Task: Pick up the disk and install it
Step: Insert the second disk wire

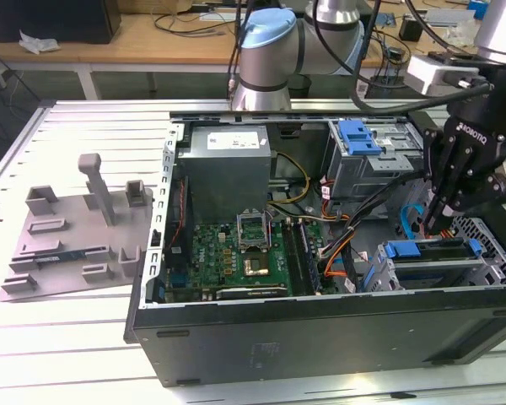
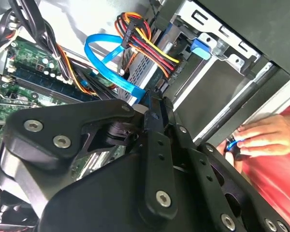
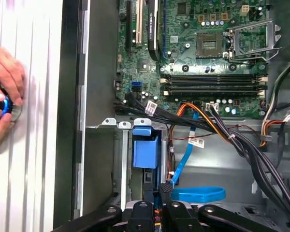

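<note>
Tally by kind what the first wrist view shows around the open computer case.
hands: 2
blue plastic bracket: 1
blue flat cable: 1
processor socket: 1
claw: 1
Total: 6

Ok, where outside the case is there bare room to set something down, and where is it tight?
Free: the slatted table in front of the grey fixture plate, and the strip behind it. Tight: inside the computer case, cables crowd the space between the motherboard and the drive cage, behind which the gripper hangs.
</note>
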You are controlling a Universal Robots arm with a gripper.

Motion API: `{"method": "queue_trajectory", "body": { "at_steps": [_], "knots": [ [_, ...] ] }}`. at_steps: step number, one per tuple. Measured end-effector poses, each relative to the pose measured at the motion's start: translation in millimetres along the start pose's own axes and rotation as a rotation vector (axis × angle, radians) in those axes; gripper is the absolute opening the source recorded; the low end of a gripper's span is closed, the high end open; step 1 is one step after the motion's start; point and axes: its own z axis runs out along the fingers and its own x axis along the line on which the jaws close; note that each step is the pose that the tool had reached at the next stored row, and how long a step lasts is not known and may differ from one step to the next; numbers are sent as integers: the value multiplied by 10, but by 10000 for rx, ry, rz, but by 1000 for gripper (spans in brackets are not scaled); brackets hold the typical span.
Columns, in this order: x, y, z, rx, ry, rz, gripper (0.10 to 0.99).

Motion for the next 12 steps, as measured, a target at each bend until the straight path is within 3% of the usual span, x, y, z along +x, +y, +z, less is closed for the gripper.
{"method": "queue_trajectory", "body": {
  "at_steps": [4, 12],
  "knots": [
    [72, 1, 14, 8, -306, -18, 161],
    [208, 3, 40, 21, -792, -44, 161]
  ]
}}
